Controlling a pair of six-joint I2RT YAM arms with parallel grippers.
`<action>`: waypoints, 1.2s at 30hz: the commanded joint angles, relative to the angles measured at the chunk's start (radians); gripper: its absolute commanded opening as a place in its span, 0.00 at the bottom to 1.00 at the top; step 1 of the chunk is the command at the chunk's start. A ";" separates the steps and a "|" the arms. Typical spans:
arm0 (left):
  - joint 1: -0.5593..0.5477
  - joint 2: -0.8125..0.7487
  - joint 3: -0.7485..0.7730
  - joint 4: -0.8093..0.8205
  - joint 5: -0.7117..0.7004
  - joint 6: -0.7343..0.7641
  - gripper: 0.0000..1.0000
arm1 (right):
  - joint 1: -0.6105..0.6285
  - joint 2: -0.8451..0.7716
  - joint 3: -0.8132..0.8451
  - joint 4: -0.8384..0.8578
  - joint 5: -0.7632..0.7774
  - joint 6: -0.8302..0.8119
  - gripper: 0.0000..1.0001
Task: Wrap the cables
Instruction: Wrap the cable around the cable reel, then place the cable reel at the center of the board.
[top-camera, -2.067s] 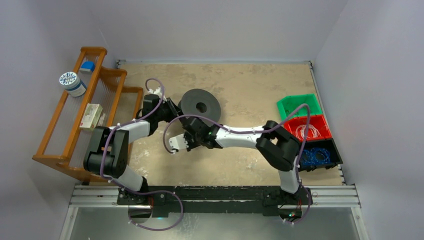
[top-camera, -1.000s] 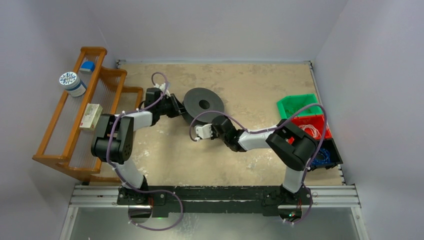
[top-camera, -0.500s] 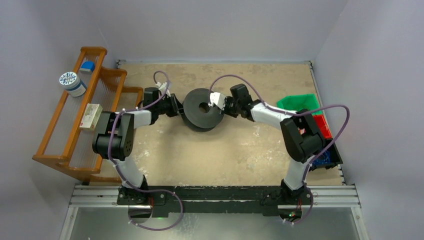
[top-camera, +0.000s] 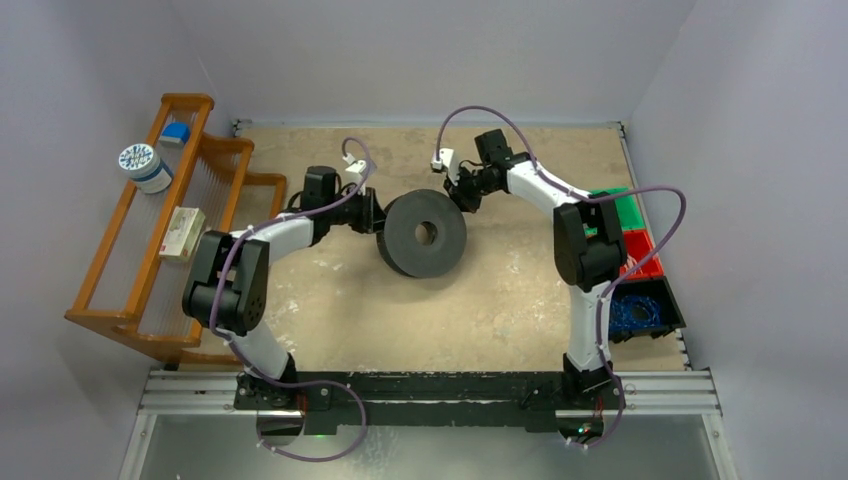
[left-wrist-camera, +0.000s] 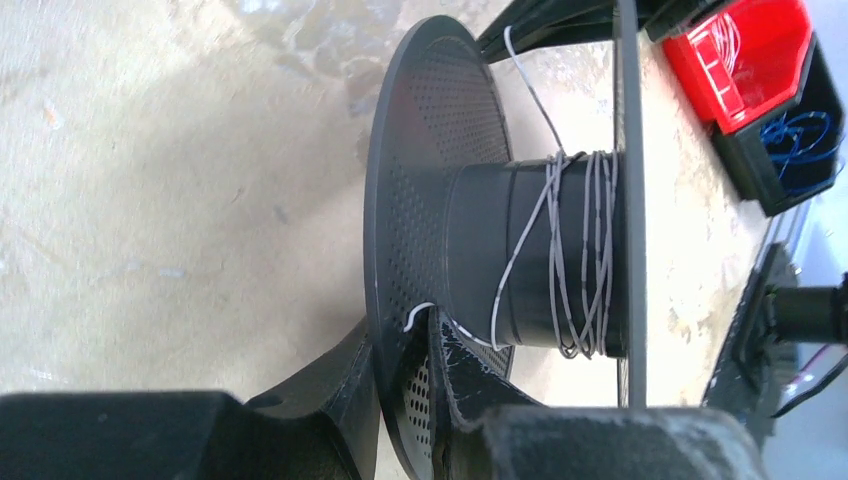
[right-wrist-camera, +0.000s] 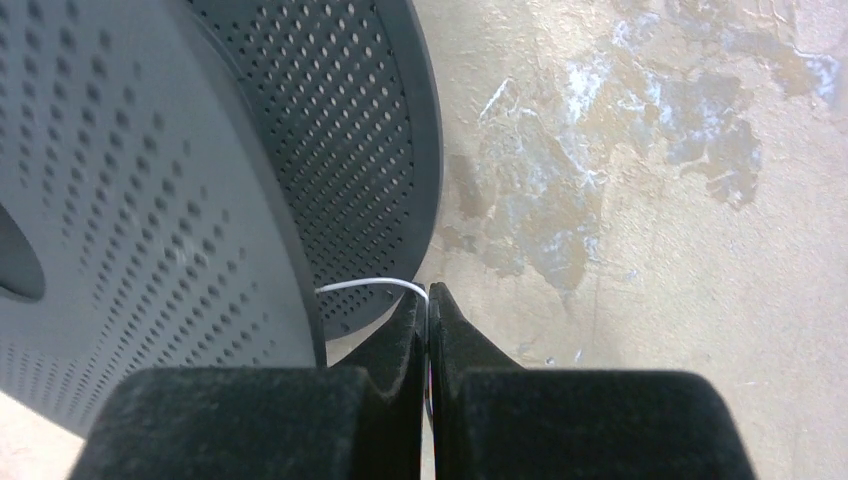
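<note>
The right tool (right-wrist-camera: 427, 300) pinches the thin whitish springy cable (right-wrist-camera: 370, 286) beside the black perforated plastic spool (top-camera: 423, 233); the left tool (left-wrist-camera: 405, 335) clamps its rim. Light wire, likely to spring loose.

Left arm (top-camera: 285, 232) reaching inward, right arm (top-camera: 535, 186) stretched far, both jaws clamped

Enclosed on three sides by plain, pale grey walls (top-camera: 430, 50); lit evenly, with only soft shadows. Floored by a mottled beige tabletop (top-camera: 500, 300), scuffed whitish in patches and edged at the near side by an aluminium rail (top-camera: 430, 390). Flanked at left by a slanted wooden rack (top-camera: 186, 103) bearing a round tin (top-camera: 143, 166), a blue-capped item (top-camera: 177, 132) and a small box (top-camera: 182, 233); at right by a green bin (top-camera: 630, 212), red bin (top-camera: 645, 262) and black bin (top-camera: 668, 305) in a row.
</note>
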 joint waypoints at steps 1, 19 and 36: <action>-0.056 -0.020 0.050 -0.109 -0.088 0.229 0.00 | 0.002 -0.002 0.085 -0.161 -0.129 -0.033 0.00; -0.123 0.110 0.086 -0.085 -0.201 0.224 0.00 | -0.012 0.159 0.255 -0.451 -0.419 -0.109 0.00; -0.148 0.214 0.026 0.010 -0.337 0.021 0.00 | -0.039 0.312 0.213 -0.425 -0.746 0.037 0.00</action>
